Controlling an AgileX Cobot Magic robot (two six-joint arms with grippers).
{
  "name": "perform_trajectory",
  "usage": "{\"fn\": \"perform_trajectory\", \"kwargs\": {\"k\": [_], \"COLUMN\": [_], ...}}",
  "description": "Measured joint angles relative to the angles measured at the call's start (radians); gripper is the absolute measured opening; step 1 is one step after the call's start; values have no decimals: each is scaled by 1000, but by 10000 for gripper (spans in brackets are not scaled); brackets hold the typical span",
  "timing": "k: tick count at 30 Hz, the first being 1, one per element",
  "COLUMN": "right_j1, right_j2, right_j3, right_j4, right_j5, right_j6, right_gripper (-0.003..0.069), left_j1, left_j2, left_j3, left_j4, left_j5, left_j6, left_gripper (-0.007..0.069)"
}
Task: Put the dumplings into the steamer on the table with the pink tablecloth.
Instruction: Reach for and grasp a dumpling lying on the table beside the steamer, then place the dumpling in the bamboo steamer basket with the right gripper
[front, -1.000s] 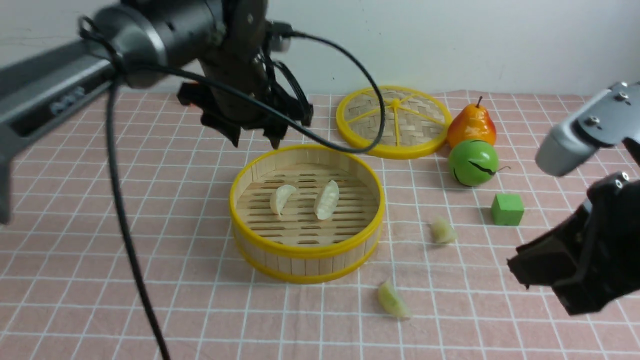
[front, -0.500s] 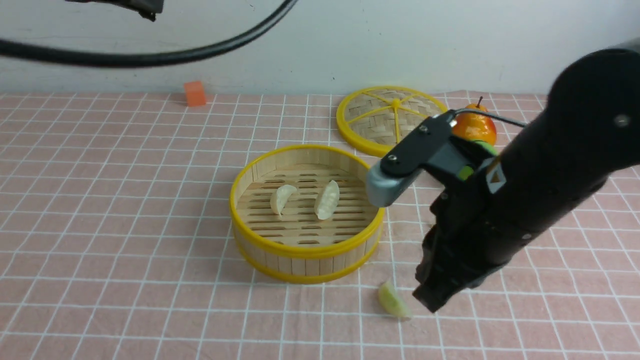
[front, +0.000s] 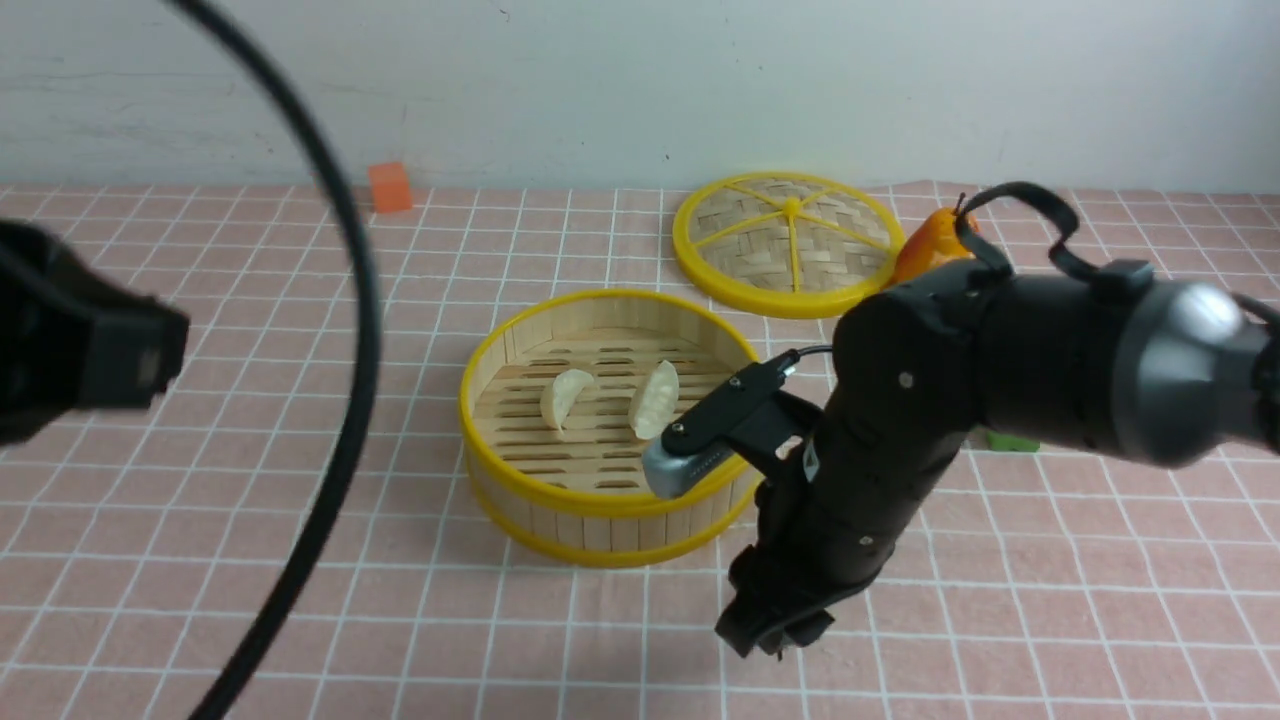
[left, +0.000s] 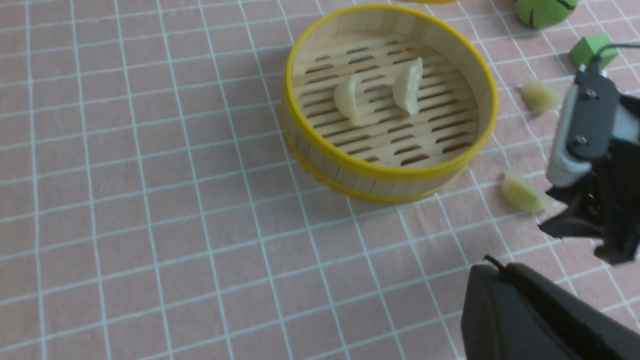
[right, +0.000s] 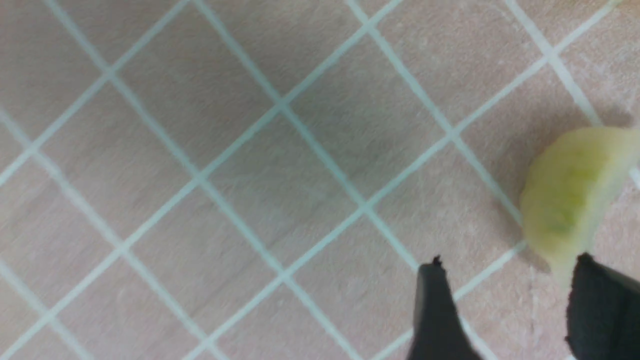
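- Two strays left for us. Nearest dumpling (right: 570, 195) lies on the pink tablecloth (right: 200, 150), just beside one finger of our right gripper (right: 507, 260), jaws spread and empty. Our left gripper (left: 525, 310) is closed, still moving off to the side.
- We're off-centre though. Close now and we'd likely clip its tip and flick it away. Further back the steamer (front: 610, 500) holds two dumplings (front: 565, 398); the other stray (left: 540, 95) sits on the cloth to its right, hidden from the front by our arm.
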Motion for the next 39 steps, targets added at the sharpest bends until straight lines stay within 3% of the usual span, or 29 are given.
{"fn": "perform_trajectory", "kwargs": {"k": [4, 9, 13, 16, 17, 18, 27, 33, 39], "right_j1": [0, 0, 0, 0, 0, 0, 0, 3, 5], "right_j2": [79, 139, 157, 160, 160, 161, 164, 203, 323], "right_j3": [-25, -65, -86, -97, -98, -116, -449, -700, -789], "right_j4": [-65, -87, -87, -87, -88, -89, -67, -36, -15], "right_j5": [-40, -65, -57, -25, -22, 21, 365, 351, 276], "right_j6": [85, 134, 147, 147, 147, 147, 104, 111, 121], "right_gripper": [531, 551, 459, 288, 274, 191, 209, 209, 209], "left_j1": [0, 0, 0, 0, 0, 0, 0, 0, 0], "left_j2": [-167, -286, -331, -332, -332, -333, -337, -337, -337], "left_j3": [139, 246, 298, 300, 300, 300, 300, 300, 300], "left_j4": [-3, -3, -3, -3, -3, -3, -3, -3, -3], "left_j5": [9, 23, 47, 80, 83, 93, 103, 99, 99], "left_j6": [1, 1, 1, 1, 1, 1, 1, 2, 5], "left_gripper": [-14, -14, -14, -14, -14, -14, -14, -14, -14]}}
